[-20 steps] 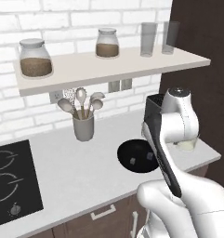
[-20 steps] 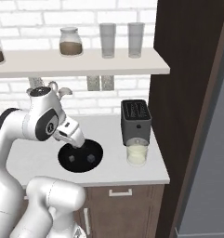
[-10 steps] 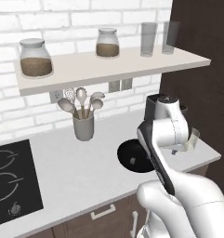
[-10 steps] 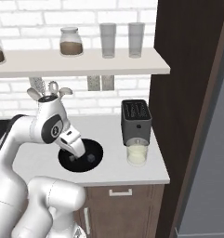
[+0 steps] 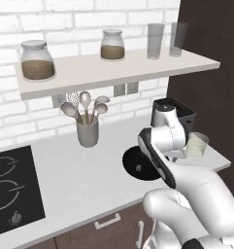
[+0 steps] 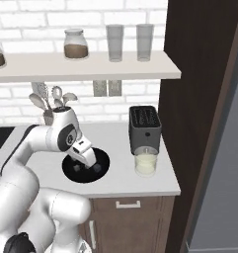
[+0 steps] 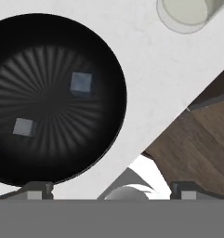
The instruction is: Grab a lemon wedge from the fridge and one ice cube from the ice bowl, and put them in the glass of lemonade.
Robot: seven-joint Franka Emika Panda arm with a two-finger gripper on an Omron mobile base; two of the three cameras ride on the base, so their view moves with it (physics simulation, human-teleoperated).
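Your gripper (image 6: 90,159) hangs over the ice bowl (image 7: 20,69), jaws fully spread, holding nothing. Two cubes sit inside; nearer ice cube (image 7: 81,83) is upper centre. Glass of lemonade (image 7: 185,14), top right, looks plain, so ice and lemon both seem left to do.

Glossy black ice bowl (image 7: 62,139), grey cubes (image 7: 81,83)

Glossy black ice bowl (image 7: 57,100) on the white counter, under the pincer's left tip, two pale ice cubes (image 7: 81,84) inside, apart. Glass of lemonade (image 7: 187,14) upright, far ahead-right of the pincer.
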